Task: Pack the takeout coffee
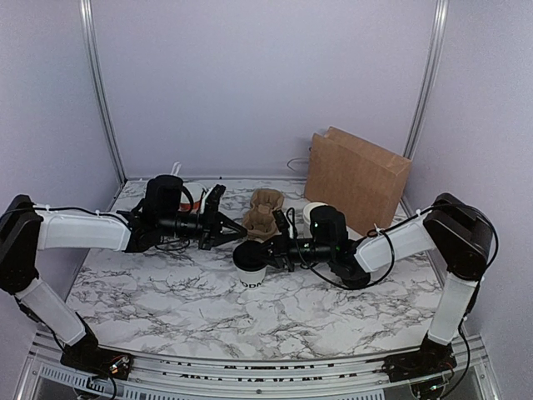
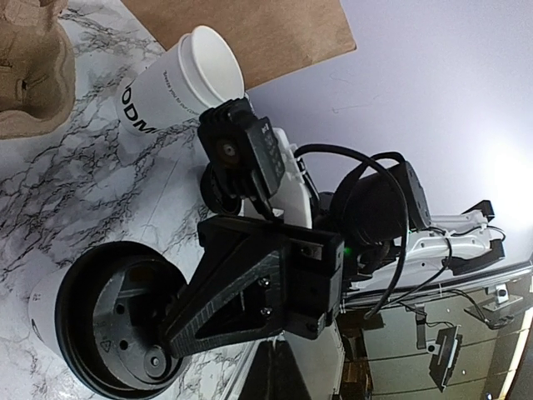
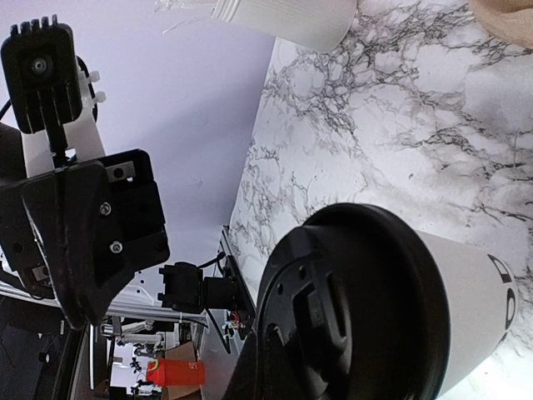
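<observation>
On the marble table [image 1: 166, 292], the takeout coffee [image 1: 250, 271] reads "ODM".

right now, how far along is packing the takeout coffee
Done: the round black plastic lid is on the small white paper cup. In hand: nothing; the left gripper and right gripper are shut, the right at the lid. To do: the cup stands on the marble table, not in the brown cardboard carrier or the brown paper bag.

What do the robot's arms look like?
The left arm and right arm are white tubes with chunky black joints. The left gripper and right gripper are black and angular. Thin black cables loop alongside. A green light dots the right wrist.
</observation>
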`<state>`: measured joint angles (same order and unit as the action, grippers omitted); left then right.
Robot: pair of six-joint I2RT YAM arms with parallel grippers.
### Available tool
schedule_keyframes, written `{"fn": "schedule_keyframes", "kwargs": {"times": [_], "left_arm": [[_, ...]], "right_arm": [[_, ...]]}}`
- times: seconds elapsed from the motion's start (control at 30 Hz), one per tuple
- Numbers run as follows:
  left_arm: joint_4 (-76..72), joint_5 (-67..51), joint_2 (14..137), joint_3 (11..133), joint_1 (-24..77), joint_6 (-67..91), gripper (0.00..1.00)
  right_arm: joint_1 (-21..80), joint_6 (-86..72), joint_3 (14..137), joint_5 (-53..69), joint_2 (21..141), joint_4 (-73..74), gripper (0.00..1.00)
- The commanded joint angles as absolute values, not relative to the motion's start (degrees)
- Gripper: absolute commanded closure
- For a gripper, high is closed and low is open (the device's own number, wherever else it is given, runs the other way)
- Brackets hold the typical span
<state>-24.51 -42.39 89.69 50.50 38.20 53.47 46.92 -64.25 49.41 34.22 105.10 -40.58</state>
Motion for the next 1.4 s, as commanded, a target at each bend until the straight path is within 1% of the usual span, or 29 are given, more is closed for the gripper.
{"fn": "schedule_keyframes", "kwargs": {"times": [0.0, 0.2, 0.4, 0.6, 0.77, 0.9, 1.1, 1.17, 1.37], "left_arm": [[-24.1, -41.8, 91.9, 49.1, 38.4, 52.5, 1.00], [-25.7, -40.7, 98.1, 43.3, 38.4, 52.3, 1.00], [-25.1, -39.3, 96.6, 42.3, 38.4, 52.0, 1.00], [-22.8, -38.5, 95.7, 44.3, 38.4, 51.2, 1.00], [-22.1, -38.4, 96.4, 45.8, 38.4, 50.9, 1.00], [-21.9, -38.4, 96.7, 46.7, 38.4, 50.7, 1.00], [-21.5, -38.3, 97.0, 47.7, 38.4, 50.8, 1.00], [-21.2, -38.3, 96.9, 47.9, 38.4, 50.7, 1.00], [-20.3, -38.4, 96.0, 49.2, 38.4, 50.2, 1.00]], "right_arm": [[46.8, -62.9, 50.0, 33.8, 106.9, -35.9, 1.00], [46.8, -63.0, 50.1, 33.8, 107.1, -35.8, 1.00], [46.8, -62.6, 51.1, 34.0, 106.8, -35.2, 1.00], [46.8, -60.6, 53.3, 34.0, 102.6, -35.8, 1.00], [46.6, -56.3, 54.9, 31.5, 99.1, -30.7, 1.00], [46.3, -58.1, 52.7, 31.6, 100.9, -33.1, 1.00], [45.8, -61.9, 49.8, 32.5, 108.1, -32.3, 1.00], [45.6, -63.8, 48.5, 32.4, 107.5, -35.8, 1.00], [45.5, -58.8, 52.0, 30.9, 103.3, -28.8, 1.00]]}}
